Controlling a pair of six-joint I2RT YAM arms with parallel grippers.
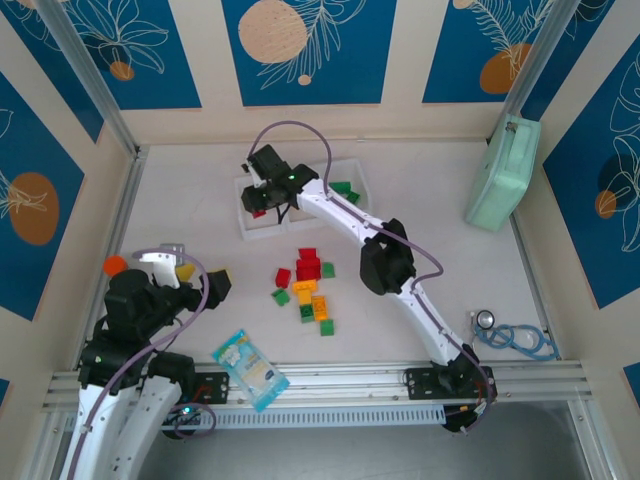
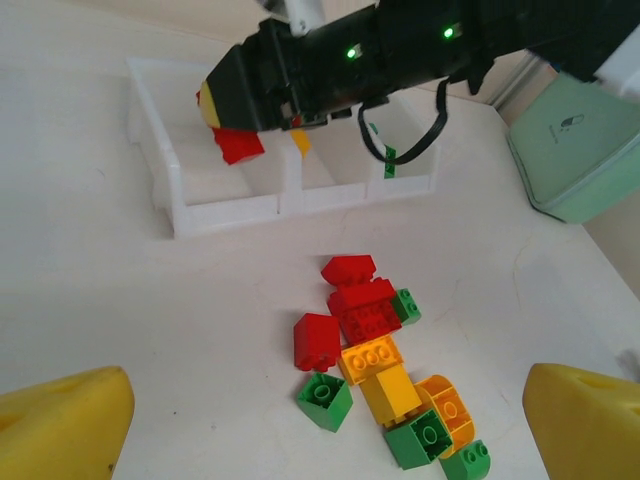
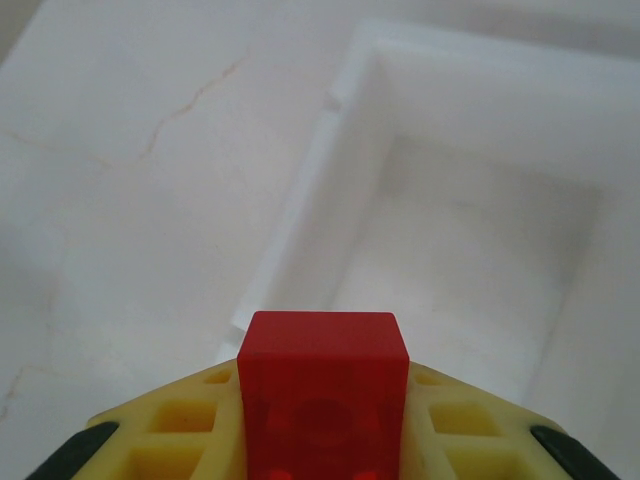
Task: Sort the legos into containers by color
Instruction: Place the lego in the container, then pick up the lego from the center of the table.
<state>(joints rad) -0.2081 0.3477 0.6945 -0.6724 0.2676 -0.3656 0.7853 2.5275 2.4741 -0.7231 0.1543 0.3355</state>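
Observation:
The white three-compartment tray (image 1: 247,228) lies at the back of the table. My right gripper (image 1: 262,207) hangs over its left compartment, shut on a red brick (image 2: 237,145). In the right wrist view that red brick (image 3: 323,385) sits between the yellow fingers (image 3: 170,435), above a bare compartment (image 3: 470,250). Green bricks (image 1: 343,188) lie in the right compartment. A loose pile of red, yellow and green legos (image 1: 305,290) lies mid-table, to the right of my left gripper (image 2: 325,420), which is open with nothing between its fingers (image 2: 60,430). In the top view the left gripper (image 1: 152,266) sits back at the near left.
A blue-and-white snack packet (image 1: 250,368) lies by the near rail. A mint-green case (image 1: 503,172) leans at the back right corner. Blue looped items (image 1: 520,340) and a small round metal piece (image 1: 485,319) lie at the near right.

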